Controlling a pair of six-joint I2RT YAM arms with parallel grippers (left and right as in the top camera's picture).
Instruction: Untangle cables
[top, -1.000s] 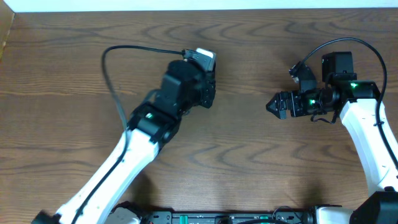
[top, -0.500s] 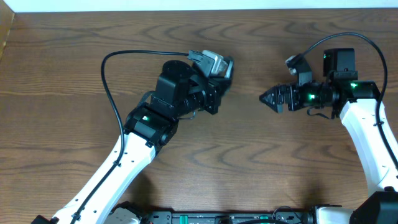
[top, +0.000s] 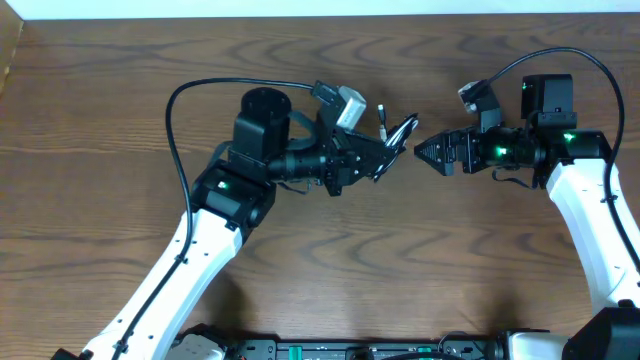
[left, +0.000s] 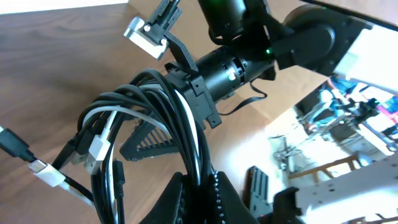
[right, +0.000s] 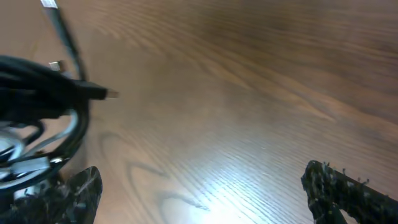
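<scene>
The cables are one black-and-white coil (top: 398, 136) with small end plugs sticking out. My left gripper (top: 384, 158) is shut on the coil and holds it above the table, left of centre-right. In the left wrist view the coil (left: 134, 127) loops up out of the closed jaws (left: 198, 182), with white plugs (left: 46, 173) at the left. My right gripper (top: 420, 151) points left, just right of the coil and close to it. In the right wrist view its fingers (right: 205, 190) are wide apart and empty, and the coil (right: 46, 102) hangs at the left edge.
A thick black arm wire (top: 178, 120) arcs over the table behind the left arm. The wooden table (top: 330, 270) runs to a pale back edge (top: 300, 8). The right arm's body (left: 249, 53) fills the background of the left wrist view.
My left arm has swung right and turned, bringing the coil into view and up to the right gripper. The right gripper has shifted slightly left and up toward it.
</scene>
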